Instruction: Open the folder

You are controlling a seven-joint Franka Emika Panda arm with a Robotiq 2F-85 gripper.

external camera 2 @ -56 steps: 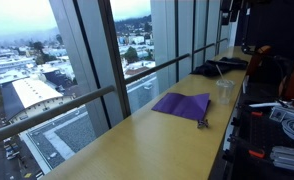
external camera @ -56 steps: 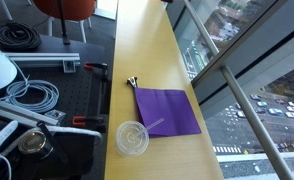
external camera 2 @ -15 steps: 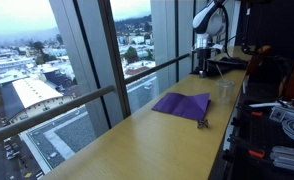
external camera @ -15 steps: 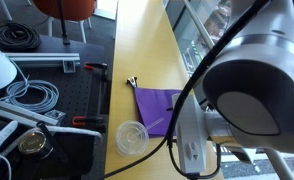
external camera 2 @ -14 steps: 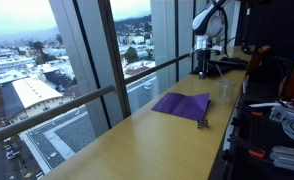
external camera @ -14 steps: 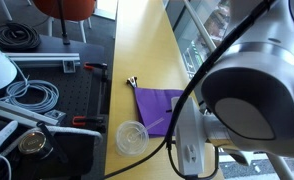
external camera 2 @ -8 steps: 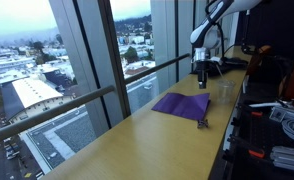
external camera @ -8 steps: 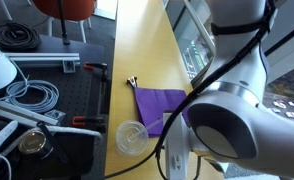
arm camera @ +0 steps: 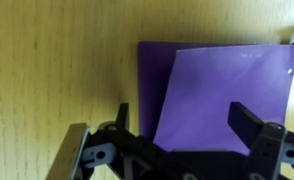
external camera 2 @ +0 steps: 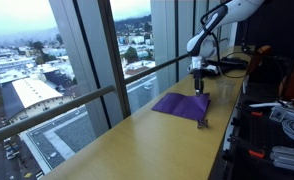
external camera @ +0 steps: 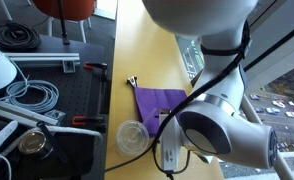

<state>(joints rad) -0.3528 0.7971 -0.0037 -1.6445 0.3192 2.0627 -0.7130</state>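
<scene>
Wrist view: the end effector [arm camera: 167, 150] hangs with its fingers spread apart and empty over the purple folder [arm camera: 227, 90], which lies flat on the wooden bench [arm camera: 47, 70]. Recommended procedure: descend at the cover's free edge, catch the top cover only, and lift slowly to avoid dragging the folder.

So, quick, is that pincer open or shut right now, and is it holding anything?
Pincer: open, fingers wide apart, holding nothing, above the purple folder.
</scene>
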